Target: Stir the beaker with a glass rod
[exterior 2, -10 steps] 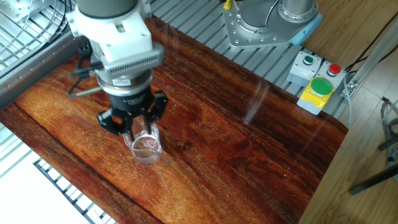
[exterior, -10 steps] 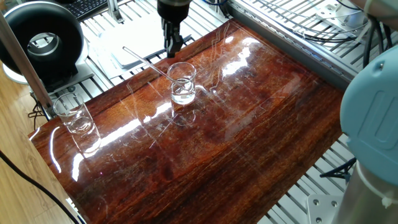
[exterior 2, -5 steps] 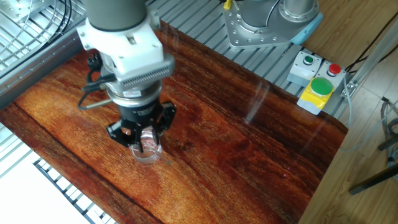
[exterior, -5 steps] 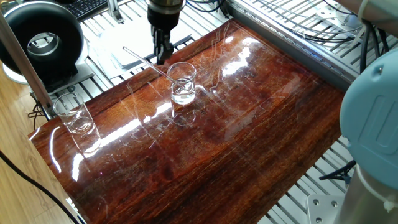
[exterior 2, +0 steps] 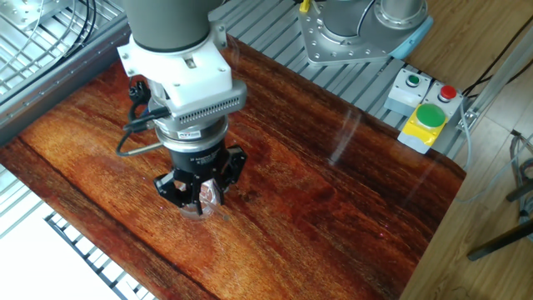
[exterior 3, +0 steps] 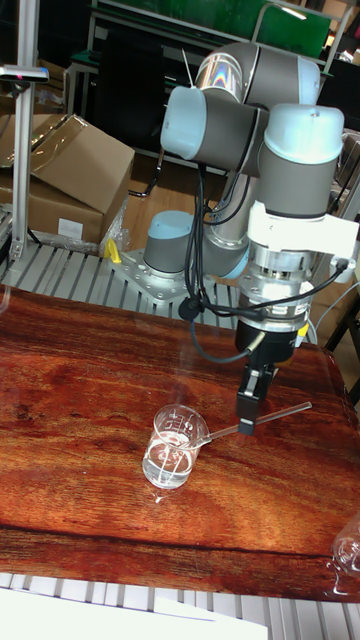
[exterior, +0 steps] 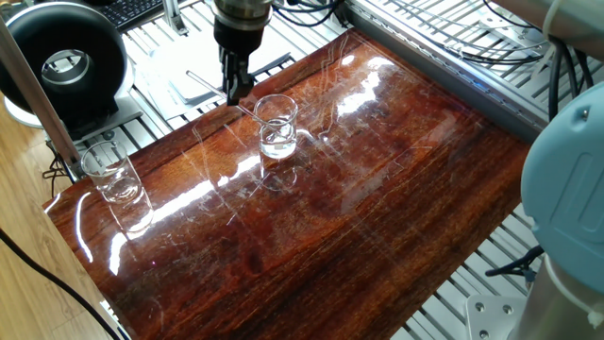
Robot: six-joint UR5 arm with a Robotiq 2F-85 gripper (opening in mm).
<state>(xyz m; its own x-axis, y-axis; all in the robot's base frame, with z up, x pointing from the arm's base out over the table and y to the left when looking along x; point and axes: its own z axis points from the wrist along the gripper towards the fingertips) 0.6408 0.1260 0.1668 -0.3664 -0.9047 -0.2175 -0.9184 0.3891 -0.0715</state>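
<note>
The beaker [exterior 3: 172, 448] stands on the wooden surface [exterior: 396, 179] with clear liquid at its bottom. The rod [exterior 3: 268, 417] leans in it, its upper end slanting out over the rim. The gripper [exterior 3: 247, 424] hangs at the rod's raised part, fingers [exterior: 232, 87] close together around it; an actual grip cannot be told. A second beaker [exterior: 111, 176] stands well apart.
</note>
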